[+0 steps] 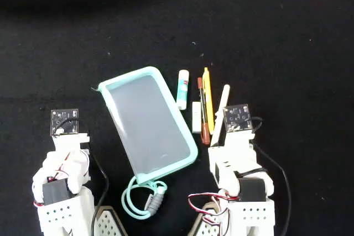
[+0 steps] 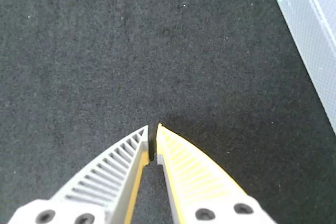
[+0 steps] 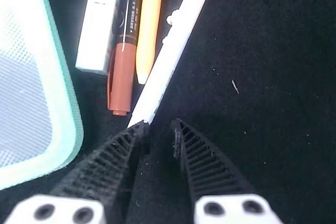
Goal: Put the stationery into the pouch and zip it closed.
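Observation:
A translucent pouch (image 1: 149, 125) with a mint-green rim lies flat and slanted in the middle of the black table. To its right lie a glue stick (image 1: 182, 89), a white eraser (image 1: 196, 117), a brown marker (image 1: 203, 114), a yellow pen (image 1: 207, 92) and a white pen (image 1: 222, 106), side by side. My right gripper (image 3: 158, 124) hovers slightly open just short of the white pen's (image 3: 173, 45) near end, holding nothing. My left gripper (image 2: 153, 128) is shut and empty over bare cloth, left of the pouch's edge (image 2: 315, 40).
A mint cord loop with a grey pull (image 1: 145, 200) trails from the pouch's near corner, between the two arm bases. The left arm (image 1: 64, 122) and right arm (image 1: 238, 119) stand at the front edge. Cables and equipment line the table's far edge.

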